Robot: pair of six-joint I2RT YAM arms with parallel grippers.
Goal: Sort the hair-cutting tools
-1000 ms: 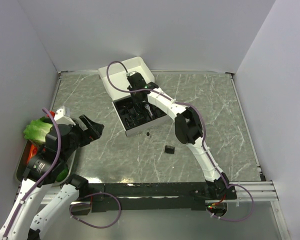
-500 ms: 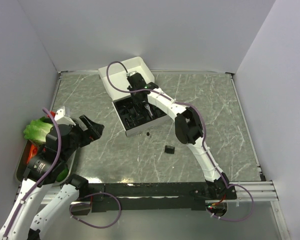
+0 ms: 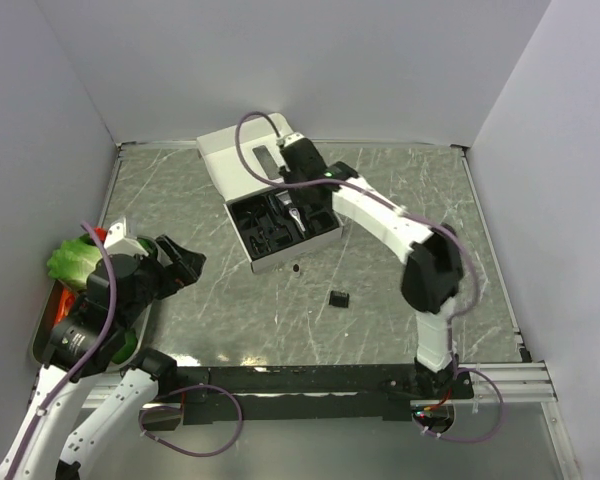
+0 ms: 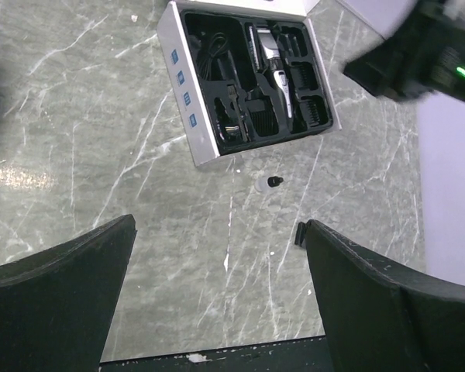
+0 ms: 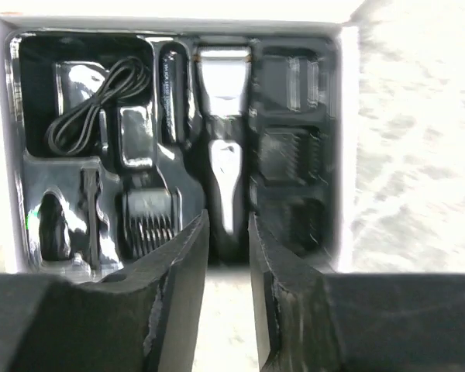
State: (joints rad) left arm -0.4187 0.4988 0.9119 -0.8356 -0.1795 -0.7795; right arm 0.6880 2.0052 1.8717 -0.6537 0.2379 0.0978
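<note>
The clipper (image 5: 223, 155) and cord (image 5: 93, 101) lay inside the box (image 4: 187, 101). One comb piece (image 3: 339, 297) sat on the tabletop (image 3: 230, 300) near the box, so I guessed the sorting was nearly done. The right jaws, over the box, were a little apart and empty. The left jaws were wide open and empty.

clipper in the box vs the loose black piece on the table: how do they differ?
The clipper is silver and black, the loose black piece all black. The clipper is long and slim, the piece short and blocky. The clipper lies in the box, the piece on the table, apart from the box. Both lie ungripped.
</note>
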